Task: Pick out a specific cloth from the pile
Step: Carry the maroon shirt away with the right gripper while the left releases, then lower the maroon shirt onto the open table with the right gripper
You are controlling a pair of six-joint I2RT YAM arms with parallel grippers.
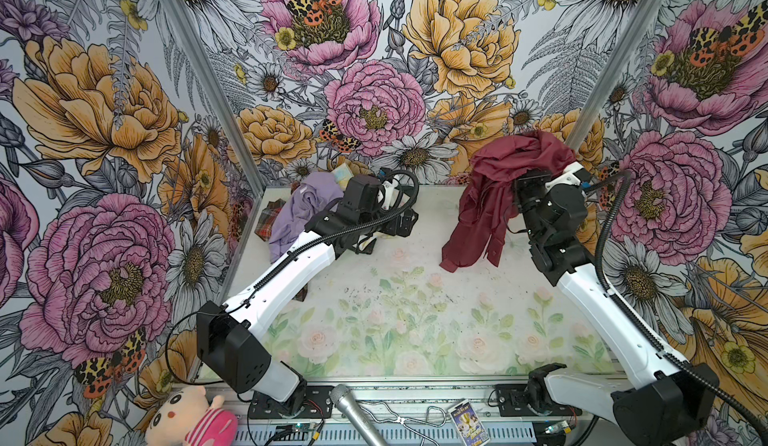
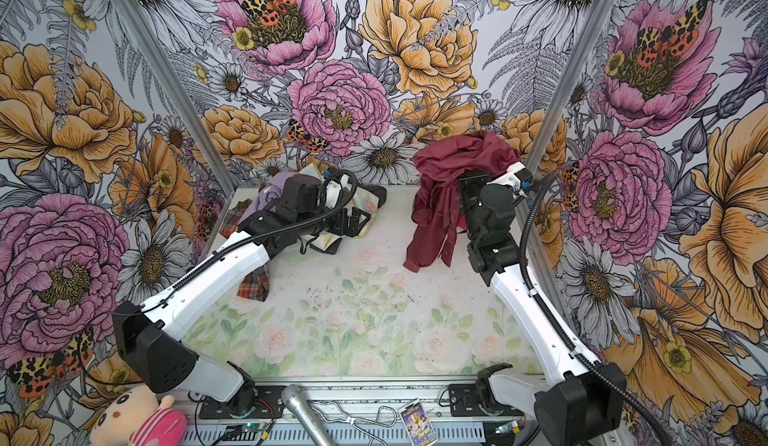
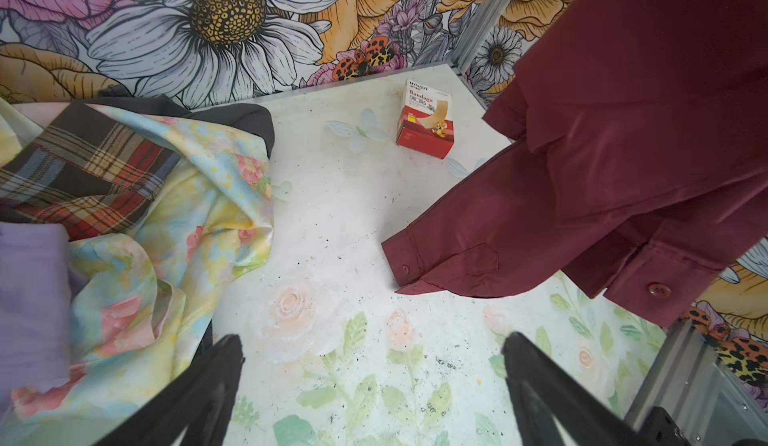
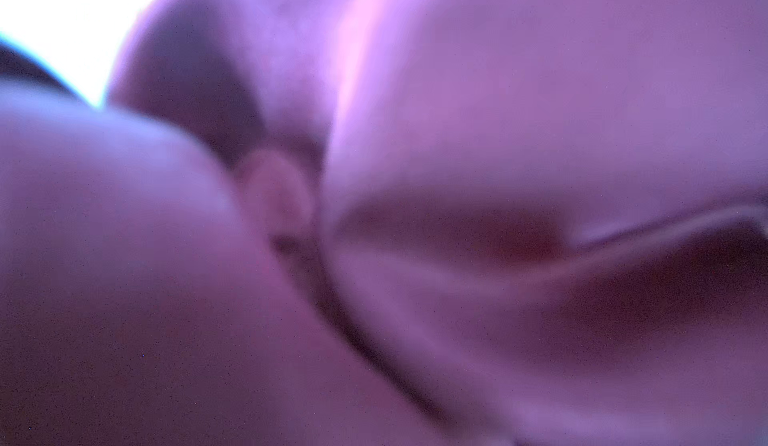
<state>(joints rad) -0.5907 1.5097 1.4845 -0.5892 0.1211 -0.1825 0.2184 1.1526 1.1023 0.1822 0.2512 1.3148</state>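
The cloth [image 1: 488,199] is held raised at 1 o'clock of the table [image 1: 415,307], well apart from the pile [image 1: 295,211] at 11 o'clock. The right gripper is buried in its folds, clamped on fabric; its wrist view is blurred out. The left gripper [image 3: 374,340] is held well up at the pile's edge, fingers spread wide, empty.

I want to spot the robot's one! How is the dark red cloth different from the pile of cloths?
The red cloth hangs in the air from the right arm; the pile lies on the table. The red cloth is one plain colour; the pile mixes purple, checked, flowery and black pieces. The red cloth is on the right; the pile on the left. Both are crumpled fabric.
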